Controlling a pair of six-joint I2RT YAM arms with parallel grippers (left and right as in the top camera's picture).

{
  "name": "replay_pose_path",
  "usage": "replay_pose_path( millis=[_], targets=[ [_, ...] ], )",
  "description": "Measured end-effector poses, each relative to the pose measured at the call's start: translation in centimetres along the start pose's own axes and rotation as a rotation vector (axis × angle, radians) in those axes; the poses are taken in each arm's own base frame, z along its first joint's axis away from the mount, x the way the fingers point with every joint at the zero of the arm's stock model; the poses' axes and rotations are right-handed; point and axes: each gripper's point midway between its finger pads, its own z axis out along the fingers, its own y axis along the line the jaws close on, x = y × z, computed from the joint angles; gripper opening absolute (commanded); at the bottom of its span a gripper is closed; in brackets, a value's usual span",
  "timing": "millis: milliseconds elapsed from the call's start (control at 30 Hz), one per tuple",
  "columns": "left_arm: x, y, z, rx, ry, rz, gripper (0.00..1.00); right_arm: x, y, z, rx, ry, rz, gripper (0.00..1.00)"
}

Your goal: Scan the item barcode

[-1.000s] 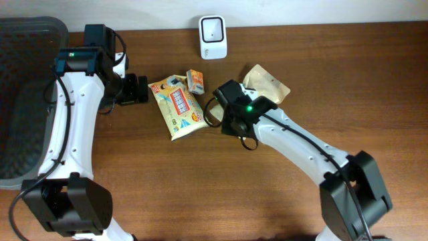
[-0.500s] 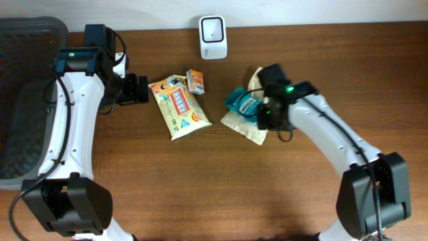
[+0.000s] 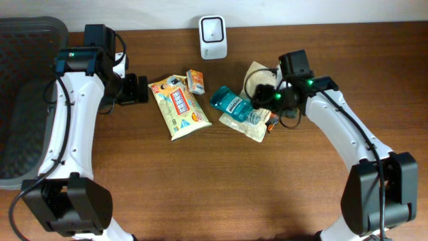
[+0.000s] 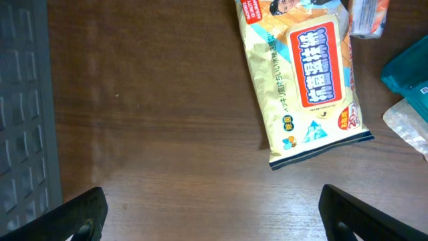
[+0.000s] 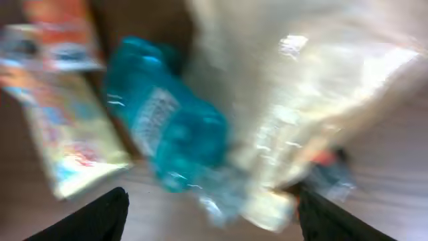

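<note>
The white barcode scanner (image 3: 212, 37) stands at the table's back edge. A teal packet (image 3: 231, 102) lies on a clear-and-beige pouch (image 3: 256, 122) in mid-table. My right gripper (image 3: 266, 99) hovers just right of the packet, open and holding nothing. Its wrist view is blurred: the teal packet (image 5: 167, 127) and the pouch (image 5: 301, 100) lie ahead of the right gripper (image 5: 214, 221). My left gripper (image 3: 137, 89) is open over bare wood left of a yellow snack bag (image 3: 179, 106). In the left wrist view the yellow bag (image 4: 307, 73) lies beyond the left gripper (image 4: 214, 227).
A small orange box (image 3: 195, 81) lies behind the yellow bag. A dark grey basket (image 3: 27, 80) fills the left edge, and its wall (image 4: 20, 100) shows in the left wrist view. A small orange item (image 3: 272, 124) peeks from under the pouch.
My right arm has drawn back to the right from beside the yellow bag. Its jaws have opened, and the teal packet now lies uncovered on the pouch. The left arm has not moved.
</note>
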Motion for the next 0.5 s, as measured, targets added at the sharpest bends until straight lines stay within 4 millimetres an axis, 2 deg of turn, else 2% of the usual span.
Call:
replay_pose_path(
  millis=[67, 233, 333, 367, 400, 500],
  targets=[
    [0.0, 0.0, 0.0, 0.000, 0.000, 0.000, 0.99, -0.4, 1.8, 0.1, -0.062, -0.018, 0.015, 0.82],
    [0.0, 0.0, 0.0, 0.000, -0.002, 0.000, 0.99, -1.6, 3.9, 0.1, -0.132, -0.072, 0.036, 0.82],
    [0.0, 0.0, 0.0, 0.000, 0.000, 0.000, 0.99, -2.5, 6.5, 0.0, -0.192, -0.131, 0.005, 0.79],
    [0.0, 0.0, 0.0, 0.000, 0.000, 0.000, 0.99, -2.5, 6.8, 0.0, -0.196, -0.136, 0.005, 0.77],
    [0.0, 0.0, 0.0, 0.000, -0.001, 0.000, 0.99, -2.5, 8.4, 0.2, -0.210, -0.165, -0.023, 0.75],
    [0.0, 0.0, 0.0, 0.000, 0.000, 0.000, 0.99, -2.0, 9.9, 1.3, -0.150, -0.220, -0.008, 0.72]
  ],
)
